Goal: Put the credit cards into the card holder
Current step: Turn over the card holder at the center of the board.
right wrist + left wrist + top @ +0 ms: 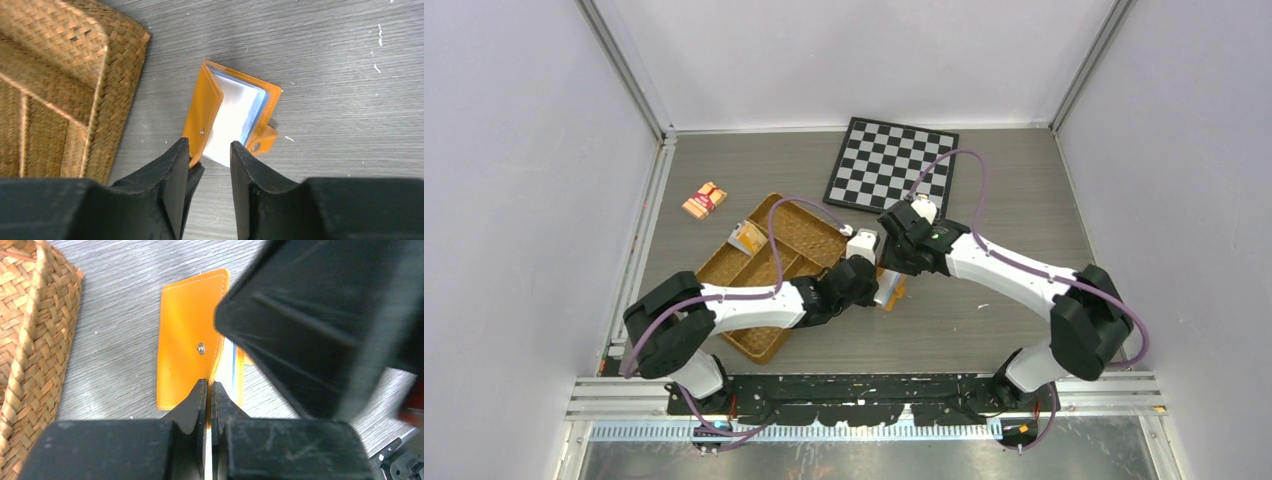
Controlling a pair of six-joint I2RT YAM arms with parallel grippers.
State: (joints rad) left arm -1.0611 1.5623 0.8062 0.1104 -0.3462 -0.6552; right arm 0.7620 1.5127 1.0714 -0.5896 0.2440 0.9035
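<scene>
On the grey table (325,75), just beside the woven tray (65,75): found the orange card holder (202,112) lying open, snap cover raised on edge, pale inner sleeves exposed. Noted a light blue edge among the sleeves; cannot tell whether card or sleeve. Found the left gripper (208,390) pressed together at the near edge of the raised cover, apparently pinching it and propping it up. Found the right gripper (210,145) spread and empty, poised low over the holder's near edge; cannot tell whether touching the sleeves. Saw no loose credit card clearly in any view; cannot identify the small flat items (749,238) in one tray compartment, seen from overhead. Judged the step in hand as holding the holder open for loading. Next move calls for closing the right gripper at the holder to help open it, then fetching a card, aligning its short edge with a sleeve mouth, and sliding it in flat with the cover pinned back. Risks judged: cover slipping from the pinch, holder sliding on the table.
</scene>
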